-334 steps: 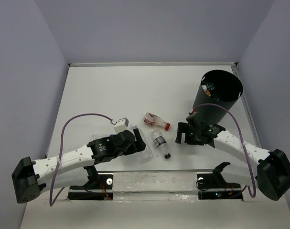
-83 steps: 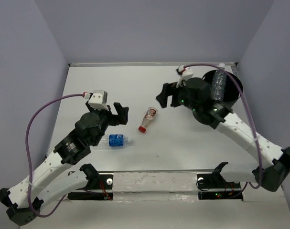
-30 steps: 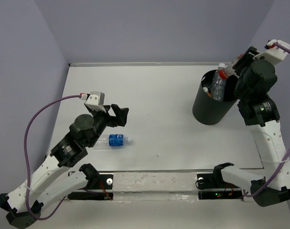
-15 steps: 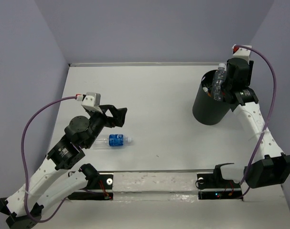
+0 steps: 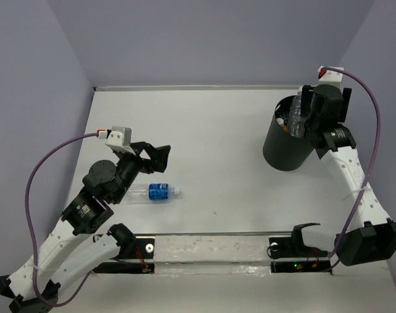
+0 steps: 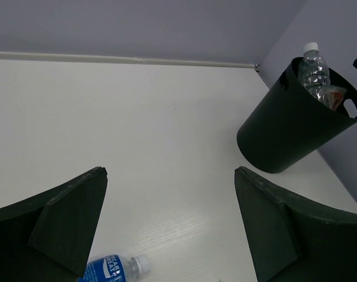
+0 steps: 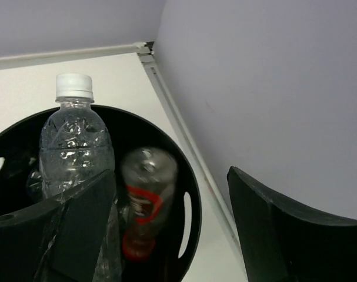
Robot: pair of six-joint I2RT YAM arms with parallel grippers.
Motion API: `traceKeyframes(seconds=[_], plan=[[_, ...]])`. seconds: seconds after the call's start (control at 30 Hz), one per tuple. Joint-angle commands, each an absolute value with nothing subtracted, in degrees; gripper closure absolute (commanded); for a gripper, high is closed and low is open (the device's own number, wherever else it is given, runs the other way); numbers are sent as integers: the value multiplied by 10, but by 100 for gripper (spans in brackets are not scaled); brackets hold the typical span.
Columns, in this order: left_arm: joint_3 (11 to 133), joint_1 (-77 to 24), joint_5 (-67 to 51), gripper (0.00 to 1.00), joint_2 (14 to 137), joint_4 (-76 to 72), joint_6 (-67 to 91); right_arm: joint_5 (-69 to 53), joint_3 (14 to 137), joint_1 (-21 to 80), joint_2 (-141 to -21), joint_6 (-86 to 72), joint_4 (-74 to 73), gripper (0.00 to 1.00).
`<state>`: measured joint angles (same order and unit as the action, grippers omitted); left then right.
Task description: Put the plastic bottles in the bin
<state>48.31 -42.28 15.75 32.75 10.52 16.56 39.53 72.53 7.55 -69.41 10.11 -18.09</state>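
Observation:
A blue-labelled plastic bottle [image 5: 157, 192] with a white cap lies on its side on the table. It also shows at the bottom of the left wrist view [image 6: 113, 268]. My left gripper [image 5: 157, 157] [image 6: 170, 171] is open and empty, above and just beyond this bottle. The black bin [image 5: 286, 147] [image 6: 284, 135] [image 7: 193, 194] stands at the far right. A clear white-capped bottle [image 7: 75, 141] [image 6: 312, 67] stands upright in it. A red-labelled bottle [image 7: 146, 200] is blurred inside it, cap down. My right gripper [image 5: 310, 116] [image 7: 171, 174] is open and empty over the bin's right rim.
The right wall [image 7: 272, 88] rises close beside the bin, with a white trim strip [image 7: 178, 123] along the table edge. The back wall [image 6: 137, 26] borders the table's far side. The arm bases and a metal rail [image 5: 211, 244] run along the near edge.
The right gripper has let go of the red-labelled bottle, which is now down inside the bin. The left gripper has moved up and across to above the blue-labelled bottle.

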Motion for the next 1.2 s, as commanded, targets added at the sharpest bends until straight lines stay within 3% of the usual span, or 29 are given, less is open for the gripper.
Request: traceKeyframes(seconds=[0.0, 0.1, 0.17, 0.2, 0.3, 0.33, 0.47, 0.6, 0.67, 0.93, 1.17], plan=[[476, -417, 168, 1, 320, 78, 162, 331, 782, 74, -668, 42, -231, 14], [475, -411, 175, 1, 321, 76, 163, 278, 816, 74, -662, 3, -282, 13], [475, -406, 178, 1, 321, 76, 164, 175, 819, 81, -646, -29, -296, 15], [475, -397, 183, 1, 317, 75, 168, 83, 815, 97, -640, -47, -302, 18], [475, -380, 195, 1, 311, 70, 173, -29, 791, 151, -634, -76, -287, 23], [475, -367, 203, 1, 307, 67, 177, -61, 772, 216, -637, -76, -280, 24], [487, -344, 226, 1, 298, 63, 193, -83, 744, 376, -692, -66, -236, 23], [531, -340, 270, 1, 296, 75, 201, -129, 781, 509, -828, -20, -175, 8], [546, -340, 285, 1, 294, 77, 203, -140, 814, 540, -885, 15, -175, 4], [655, -340, 306, 1, 294, 108, 209, -219, 1017, 595, -1153, 87, -231, 1], [706, -341, 280, 1, 286, 118, 205, -204, 1195, 636, -1288, 122, -309, 0]])
